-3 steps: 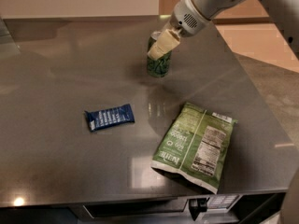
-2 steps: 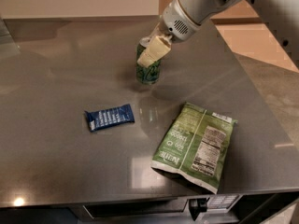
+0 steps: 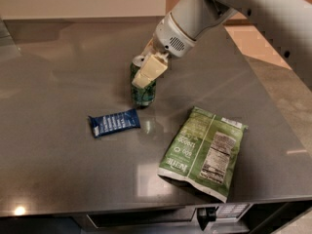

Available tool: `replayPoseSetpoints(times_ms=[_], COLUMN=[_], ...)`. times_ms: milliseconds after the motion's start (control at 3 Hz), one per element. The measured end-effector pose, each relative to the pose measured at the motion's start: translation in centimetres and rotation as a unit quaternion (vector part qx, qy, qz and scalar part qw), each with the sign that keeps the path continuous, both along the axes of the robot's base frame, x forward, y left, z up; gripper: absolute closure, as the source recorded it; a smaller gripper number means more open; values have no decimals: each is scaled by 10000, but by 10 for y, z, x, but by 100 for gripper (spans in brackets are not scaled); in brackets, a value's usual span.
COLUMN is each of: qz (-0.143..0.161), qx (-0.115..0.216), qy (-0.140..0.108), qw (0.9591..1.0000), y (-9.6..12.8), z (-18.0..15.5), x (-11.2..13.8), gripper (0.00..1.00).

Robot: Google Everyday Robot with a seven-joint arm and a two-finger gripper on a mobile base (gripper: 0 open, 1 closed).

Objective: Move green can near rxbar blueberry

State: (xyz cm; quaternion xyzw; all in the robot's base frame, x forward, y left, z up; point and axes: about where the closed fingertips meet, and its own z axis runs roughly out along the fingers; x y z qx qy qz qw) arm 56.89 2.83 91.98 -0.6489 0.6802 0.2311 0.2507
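The green can (image 3: 144,92) stands upright on the grey counter, near the middle, with its silver top showing. My gripper (image 3: 146,71) comes down from the upper right and is shut on the can, one cream finger (image 3: 150,70) across its front. The rxbar blueberry (image 3: 114,122), a flat dark-blue wrapper with white lettering, lies on the counter just below and left of the can, a short gap away.
A large green chip bag (image 3: 204,150) lies flat at the front right of the counter (image 3: 53,82). The counter's front edge runs along the bottom, with a drawer front below. The floor shows past the right edge.
My gripper has carried the green can from the back of the counter toward the front left, so it now stands close to the blue bar. The bar and the chip bag have not moved.
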Motion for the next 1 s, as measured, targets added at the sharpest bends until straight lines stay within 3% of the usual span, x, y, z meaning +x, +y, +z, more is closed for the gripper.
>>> replayPoseSetpoints(times_ms=[333, 1000], qz=[116, 105], qx=[22, -27], qy=[14, 3], qw=[9999, 9999], y=[6, 5], z=[-7, -19], x=[-9, -7], gripper=[84, 37])
